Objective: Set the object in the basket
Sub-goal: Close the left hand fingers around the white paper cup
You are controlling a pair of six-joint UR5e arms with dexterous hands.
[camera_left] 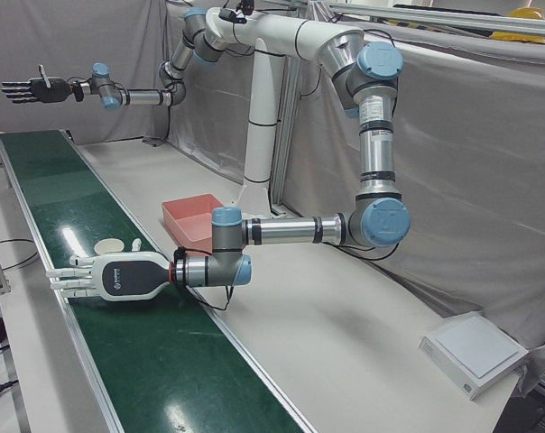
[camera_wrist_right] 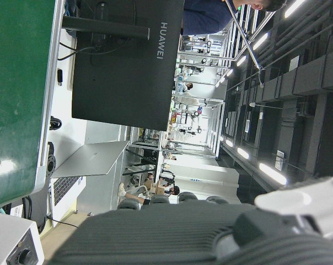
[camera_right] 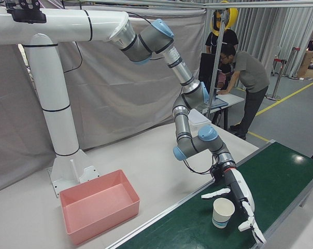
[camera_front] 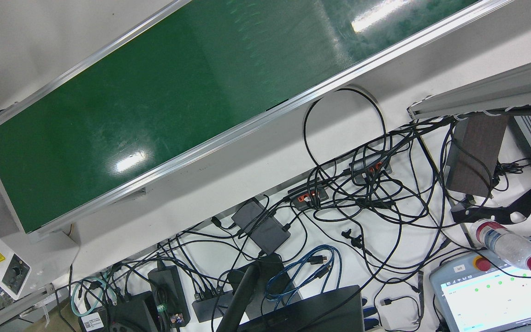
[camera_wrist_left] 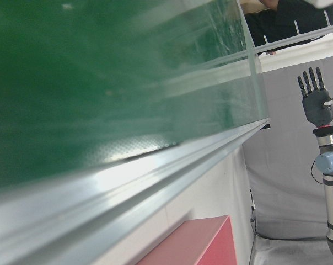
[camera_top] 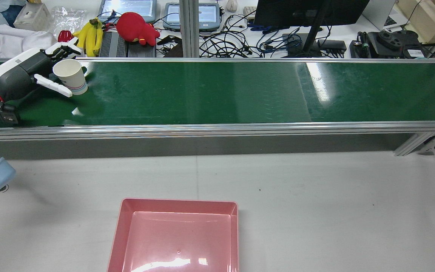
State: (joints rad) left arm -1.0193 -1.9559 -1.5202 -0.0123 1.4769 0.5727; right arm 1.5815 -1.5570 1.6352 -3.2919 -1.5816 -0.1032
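A white paper cup [camera_top: 71, 76] stands upright on the green conveyor belt [camera_top: 217, 90], near its left end in the rear view. My left hand [camera_top: 25, 73] reaches around it, open. The thumb [camera_top: 53, 86] lies on the near side and the other fingers [camera_top: 64, 48] on the far side. In the right-front view the cup [camera_right: 222, 215] sits between the spread fingers of that hand [camera_right: 238, 194], with small gaps showing. The pink basket [camera_top: 176, 234] lies empty on the grey table. My right hand [camera_left: 29, 90] hangs high over the belt's far end, open and holding nothing.
Behind the belt is a cluttered desk with bananas [camera_top: 89, 36], a red plush toy [camera_top: 136, 26], a monitor [camera_top: 308, 11], tangled cables [camera_front: 362, 193], a water bottle [camera_front: 510, 244] and a teach pendant [camera_front: 500, 290]. Two people [camera_right: 244, 72] stand past the belt.
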